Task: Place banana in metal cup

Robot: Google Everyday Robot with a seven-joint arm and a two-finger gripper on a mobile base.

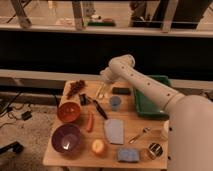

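Hovering over the banana [100, 92], just left of the blue cup [115, 102], the gripper [102, 83], whose grip I cannot tell, might pinch only a strip and drop it; the metal cup [155, 149] lies well in front of the blue cup.

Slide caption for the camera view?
Claw poised by the banana, far side of the table; metal cup at its near edge.
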